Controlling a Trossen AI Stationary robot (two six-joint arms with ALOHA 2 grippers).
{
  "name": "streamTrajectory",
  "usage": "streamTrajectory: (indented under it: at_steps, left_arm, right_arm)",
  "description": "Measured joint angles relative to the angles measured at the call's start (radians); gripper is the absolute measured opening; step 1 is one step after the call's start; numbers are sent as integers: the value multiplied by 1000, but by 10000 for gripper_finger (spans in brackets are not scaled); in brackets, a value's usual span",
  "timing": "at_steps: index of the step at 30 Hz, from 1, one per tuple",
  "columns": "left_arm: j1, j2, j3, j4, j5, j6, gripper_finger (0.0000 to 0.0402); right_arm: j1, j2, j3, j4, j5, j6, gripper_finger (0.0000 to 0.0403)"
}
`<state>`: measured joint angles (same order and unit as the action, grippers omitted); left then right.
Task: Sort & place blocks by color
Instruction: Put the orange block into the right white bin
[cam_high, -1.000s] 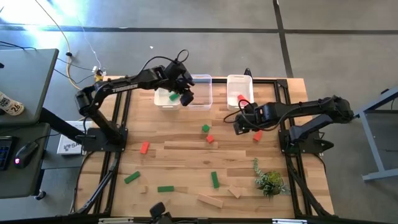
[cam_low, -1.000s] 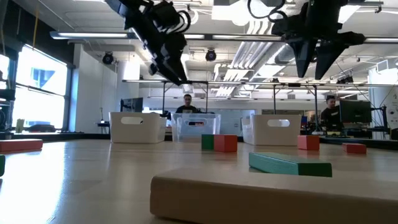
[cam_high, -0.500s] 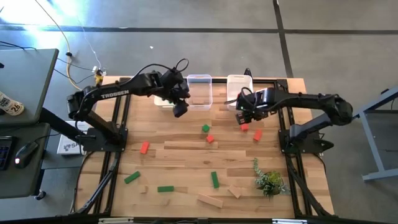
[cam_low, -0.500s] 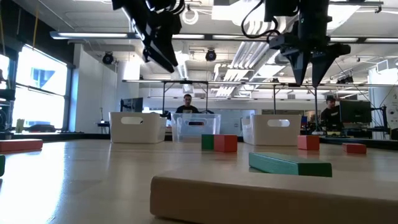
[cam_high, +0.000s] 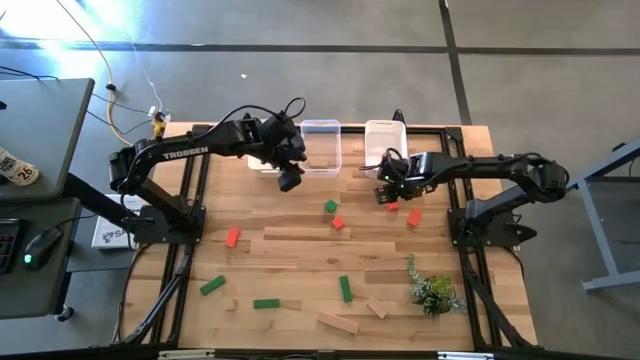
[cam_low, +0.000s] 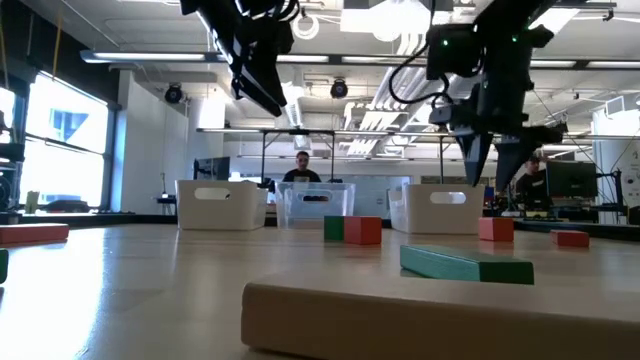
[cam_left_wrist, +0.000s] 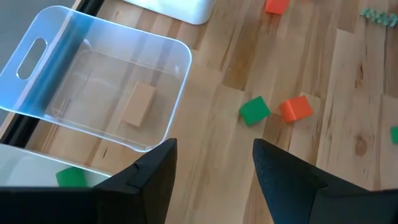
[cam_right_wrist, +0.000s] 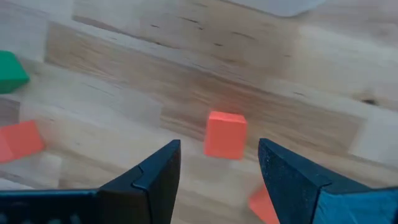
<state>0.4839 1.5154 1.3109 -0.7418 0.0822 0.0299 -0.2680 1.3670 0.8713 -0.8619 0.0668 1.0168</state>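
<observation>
My right gripper (cam_high: 384, 193) (cam_right_wrist: 219, 152) is open, pointing down just above a red cube (cam_high: 393, 205) (cam_right_wrist: 225, 134) near the right white bin (cam_high: 385, 138); its fingers are not yet down around the cube. A second red block (cam_high: 414, 216) lies beside it. My left gripper (cam_high: 290, 181) (cam_left_wrist: 214, 149) is open and empty, high over the table by the clear bin (cam_high: 322, 146), which holds a tan block (cam_left_wrist: 138, 104). A green block (cam_left_wrist: 71, 177) lies in the left white bin (cam_high: 262, 158). A green cube (cam_high: 330, 206) and a red cube (cam_high: 338, 222) lie mid-table.
Near the front edge lie green bars (cam_high: 211, 286) (cam_high: 266, 303) (cam_high: 345, 289) and tan blocks (cam_high: 338, 322) (cam_high: 378, 308); a red bar (cam_high: 233, 237) lies mid-table at the left. A leafy plant sprig (cam_high: 432, 292) sits at the near right. People (cam_low: 302, 165) show in the room behind.
My right gripper swung out toward the right white bin and then came down over the red cube, staying open. My left gripper drew back from above the left white bin toward the near edge and then held still.
</observation>
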Motion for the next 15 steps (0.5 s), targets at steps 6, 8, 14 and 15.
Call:
streamTrajectory:
  at_steps: [6, 8, 14, 15]
  left_arm:
    - [0, 0, 0, 1, 0, -1, 200]
    - [0, 1, 0, 1, 0, -1, 200]
    - [0, 1, 0, 2, 0, -37, 200]
    - [0, 1, 0, 2, 0, -42, 200]
  right_arm:
    - [0, 0, -81, 83, -8, 14, 202]
    - [0, 0, -103, 105, -9, 14, 202]
    - [-1, 12, -158, 154, -6, 5, 202]
    - [-2, 16, -162, 167, -4, -5, 202]
